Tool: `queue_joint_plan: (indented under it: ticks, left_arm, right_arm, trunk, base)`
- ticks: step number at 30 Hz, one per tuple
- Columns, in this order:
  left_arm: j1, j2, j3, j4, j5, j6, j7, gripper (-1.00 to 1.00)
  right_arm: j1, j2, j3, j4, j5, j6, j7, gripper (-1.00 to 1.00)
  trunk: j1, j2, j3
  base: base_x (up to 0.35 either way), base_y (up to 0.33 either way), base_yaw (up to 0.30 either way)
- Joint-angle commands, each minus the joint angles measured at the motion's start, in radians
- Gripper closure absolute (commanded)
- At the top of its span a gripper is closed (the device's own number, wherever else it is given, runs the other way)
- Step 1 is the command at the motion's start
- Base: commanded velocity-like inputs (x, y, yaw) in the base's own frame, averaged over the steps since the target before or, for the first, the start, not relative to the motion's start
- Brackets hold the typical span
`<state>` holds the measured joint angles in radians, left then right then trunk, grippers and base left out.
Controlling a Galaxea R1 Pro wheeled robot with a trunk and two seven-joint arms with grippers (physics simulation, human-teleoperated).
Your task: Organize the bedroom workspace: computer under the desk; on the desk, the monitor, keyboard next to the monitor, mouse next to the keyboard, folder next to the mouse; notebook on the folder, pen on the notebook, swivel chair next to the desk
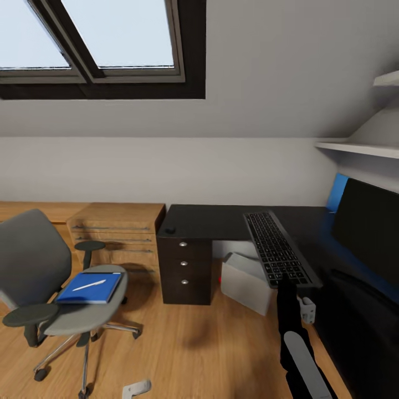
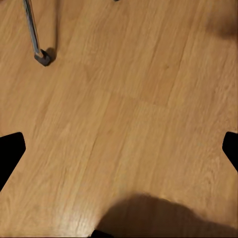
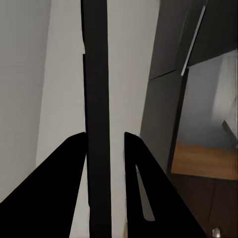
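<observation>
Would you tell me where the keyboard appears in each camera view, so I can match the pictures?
Head view: the keyboard is lower right of centre, its near end in the right gripper.
Right wrist view: the keyboard runs edge-on as a dark central strip between the fingers.
Left wrist view: wooden floor and a swivel chair castor.
Shared landmark: the chair's castors, lower left in the head view.

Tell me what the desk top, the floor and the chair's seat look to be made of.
Desk: glossy black top, probably lacquered board or laminate, judging by its faint sheen. Floor: light wood planks, grain and seams visible. Swivel chair: matte grey upholstery, likely fabric, on a black frame with shiny chrome legs.
</observation>
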<state>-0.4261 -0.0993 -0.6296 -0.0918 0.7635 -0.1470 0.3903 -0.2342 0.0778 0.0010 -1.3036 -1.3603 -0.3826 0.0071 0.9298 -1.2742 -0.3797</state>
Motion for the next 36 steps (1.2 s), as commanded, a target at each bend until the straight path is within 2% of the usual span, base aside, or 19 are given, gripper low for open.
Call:
queue_joint_plan:
  ticks: [1, 8, 13, 20, 33, 36]
  left_arm:
    - [0.0, 0.0, -0.009, 0.0, 0.01, -0.003, 0.004, -1.0]
    - [0.0, 0.001, -0.007, 0.0, 0.011, -0.003, 0.004, -1.0]
    - [-0.001, 0.001, -0.007, 0.0, 0.011, -0.003, 0.004, -1.0]
    - [0.0, 0.001, -0.007, 0.0, 0.011, -0.002, 0.004, -1.0]
    - [-0.001, 0.001, -0.007, 0.0, 0.011, -0.002, 0.004, -1.0]
    - [-0.001, 0.001, -0.008, 0.0, 0.011, -0.002, 0.004, -1.0]
  right_arm:
    - [-0.001, 0.0, 0.0, 0.0, -0.002, -0.002, -0.001, 1.0]
    - [-0.001, 0.002, 0.007, 0.033, -0.003, 0.002, 0.002, 1.0]
    - [-0.001, -0.001, 0.041, 0.042, 0.001, 0.002, 0.004, 1.0]
    - [-0.001, 0.001, 0.054, 0.044, -0.003, 0.001, 0.003, 1.0]
    - [-0.001, 0.002, 0.053, 0.044, -0.005, -0.003, 0.002, 1.0]
    - [-0.001, 0.002, 0.051, 0.044, -0.005, -0.002, 0.002, 1.0]
  trunk:
    - [-0.001, -0.001, -0.002]
    - [-0.001, -0.001, -0.008]
    - [-0.001, -0.001, -0.008]
    - [-0.001, -0.001, -0.008]
    - [-0.001, -0.001, -0.008]
    - [-0.001, -0.001, -0.008]
  base:
    - [-0.338, -0.032, -0.169]
    - [-0.292, -0.17, -0.111]
    - [-0.175, -0.3, -0.004]
    - [-0.181, -0.286, 0.0]
    - [-0.331, -0.018, 0.0]
    - [-0.043, -0.044, 0.0]
